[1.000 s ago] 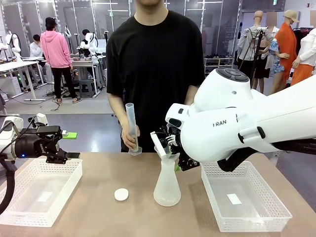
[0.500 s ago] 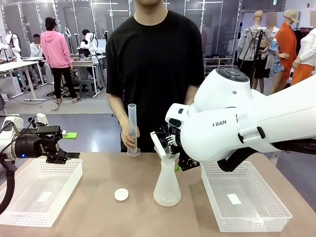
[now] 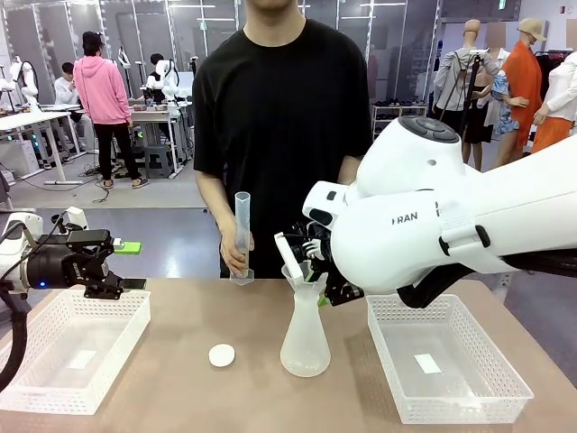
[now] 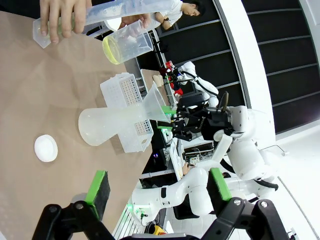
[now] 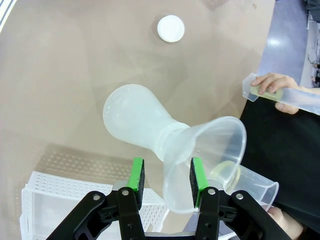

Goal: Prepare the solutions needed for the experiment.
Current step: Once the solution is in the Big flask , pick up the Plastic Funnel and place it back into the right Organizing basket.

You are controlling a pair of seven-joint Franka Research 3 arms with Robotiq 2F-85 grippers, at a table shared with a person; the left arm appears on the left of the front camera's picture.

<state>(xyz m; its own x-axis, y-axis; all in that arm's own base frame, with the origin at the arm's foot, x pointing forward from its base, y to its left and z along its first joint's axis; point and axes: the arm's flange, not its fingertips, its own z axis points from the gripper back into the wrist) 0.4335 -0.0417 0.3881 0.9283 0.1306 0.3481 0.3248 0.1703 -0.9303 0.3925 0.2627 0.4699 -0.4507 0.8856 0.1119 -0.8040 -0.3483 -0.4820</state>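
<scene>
Astride the wall of the clear funnel (image 5: 210, 150), the right gripper (image 5: 167, 165) has its 2 green pads partway closed, 1 on each side of the plastic, at the bottom centre of the right wrist view. The funnel's stem sits in the neck of the frosted conical flask (image 5: 132, 117). In the front view that flask (image 3: 305, 343) stands upright at the centre of the table (image 3: 180, 388), with the funnel (image 3: 305, 275) on top and the right gripper (image 3: 311, 271) beside its rim.

The left gripper (image 4: 157, 187) has its jaws wide apart with nothing between them. In the front view it (image 3: 131, 266) hangs at the left edge of the frame, over the far side of a white basket (image 3: 126, 329). A second white basket (image 3: 451, 397) sits at lower right.

The solutions (image 4: 114, 51) lie as a shallow pale yellow layer in the bottom of a clear beaker (image 4: 132, 40), near the top centre of the left wrist view and apart from the funnel (image 4: 155, 102). In the right wrist view the beaker (image 5: 255, 192) is at lower right, just beyond the funnel's rim.

A person's hand (image 3: 236, 257) holds a measuring cylinder (image 3: 242, 230) upright, just left of centre, its foot at the table's far edge. A small white round cap (image 3: 222, 354) lies on the table left of the flask, apart from it.
</scene>
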